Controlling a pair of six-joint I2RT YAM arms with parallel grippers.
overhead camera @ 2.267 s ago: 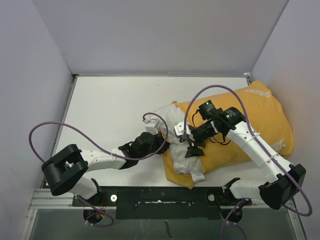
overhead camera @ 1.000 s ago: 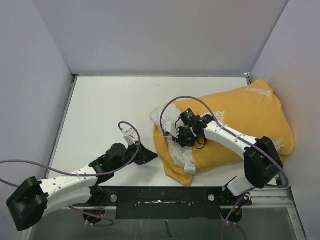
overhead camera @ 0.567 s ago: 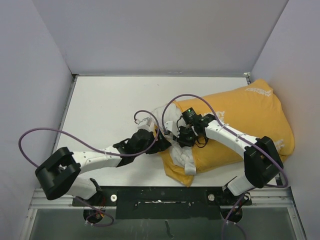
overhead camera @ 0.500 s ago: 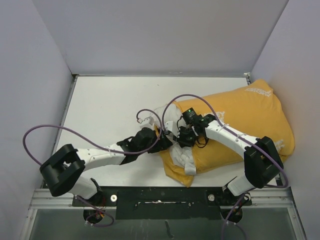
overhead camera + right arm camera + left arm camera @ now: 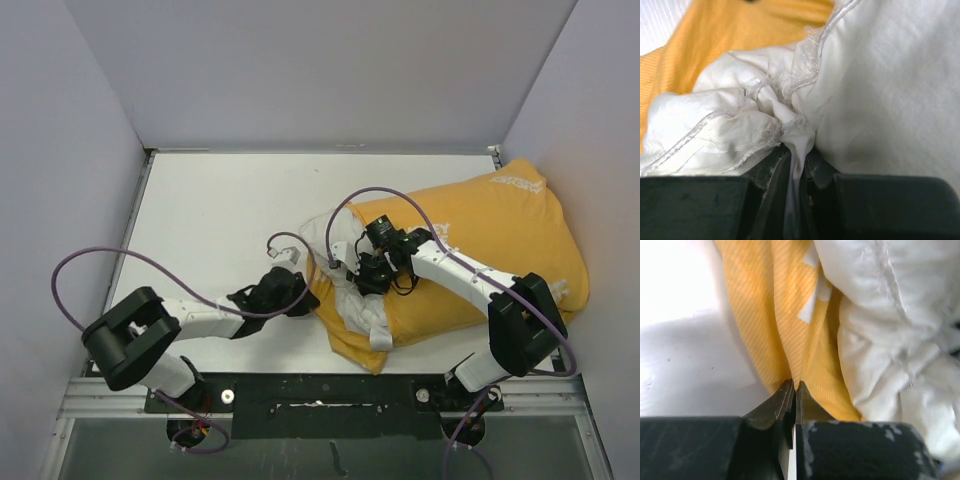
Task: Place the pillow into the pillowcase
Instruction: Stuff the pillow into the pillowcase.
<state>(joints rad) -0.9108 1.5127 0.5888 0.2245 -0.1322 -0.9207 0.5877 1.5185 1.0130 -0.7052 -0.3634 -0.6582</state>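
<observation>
The mustard-yellow pillowcase point(image 5: 500, 240) lies at the right of the table, its open end facing left. The white pillow point(image 5: 325, 232) bulges out of that opening, crumpled. My left gripper point(image 5: 306, 292) is at the pillowcase's left rim. In the left wrist view its jaws point(image 5: 794, 386) are shut, with a fold of the yellow pillowcase point(image 5: 765, 315) pinched at the tips and the pillow point(image 5: 890, 340) to the right. My right gripper point(image 5: 352, 272) sits over the opening. The right wrist view shows it point(image 5: 797, 150) shut on a bunched tuck of the pillow point(image 5: 880, 90), with the pillowcase point(image 5: 715, 35) behind.
The white table point(image 5: 220, 210) is boxed in by pale walls on three sides. The pillowcase's far end rests against the right wall point(image 5: 600, 200). Purple cables point(image 5: 90, 270) loop off both arms. A metal rail point(image 5: 320, 405) runs along the near edge.
My left arm swung in from the lower left to the pillowcase's rim, opened, closed on the yellow fabric and drew back slightly left. The right gripper closed on the pillow.
</observation>
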